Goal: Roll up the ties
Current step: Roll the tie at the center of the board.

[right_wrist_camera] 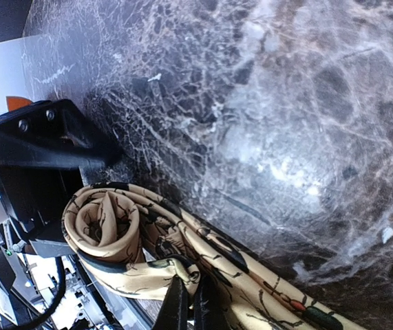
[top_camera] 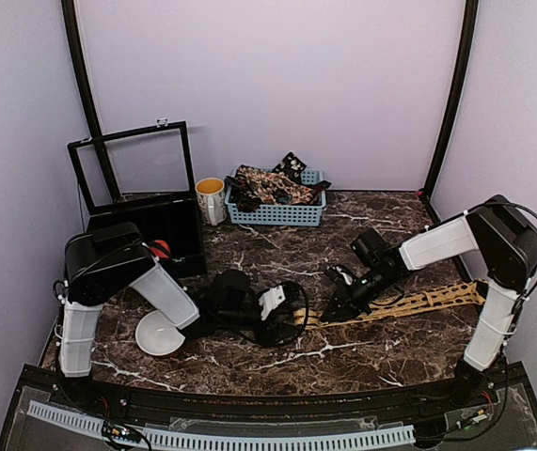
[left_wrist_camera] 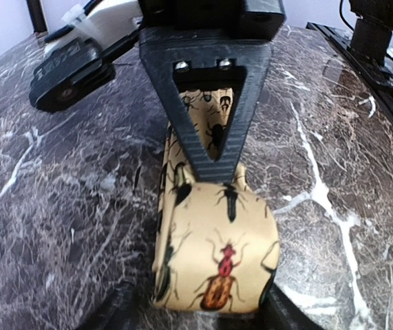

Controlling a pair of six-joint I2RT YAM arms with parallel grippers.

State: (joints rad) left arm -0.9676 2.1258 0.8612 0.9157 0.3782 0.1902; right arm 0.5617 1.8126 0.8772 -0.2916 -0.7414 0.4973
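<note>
A mustard-tan tie (top_camera: pixel 409 303) printed with beetles lies across the marble from the right toward the centre. Its left end is wound into a small coil (left_wrist_camera: pixel 217 254). That coil sits between the spread fingers of my left gripper (left_wrist_camera: pixel 203 306), which is open around it; the upper finger's tip is at the coil's top. My right gripper (right_wrist_camera: pixel 190 302) is shut on a fold of the tie just behind the coil (right_wrist_camera: pixel 100 220). From above, both grippers meet at the table's middle, left (top_camera: pixel 292 315) and right (top_camera: pixel 332 308). More ties, dark with pale prints, fill the pale blue basket (top_camera: pixel 277 214).
A white bowl (top_camera: pixel 159 334) lies under the left arm. A black box (top_camera: pixel 160 235) with its glass lid raised stands at the back left, with a white mug (top_camera: pixel 211 200) beside it. Purple walls close in the table on three sides.
</note>
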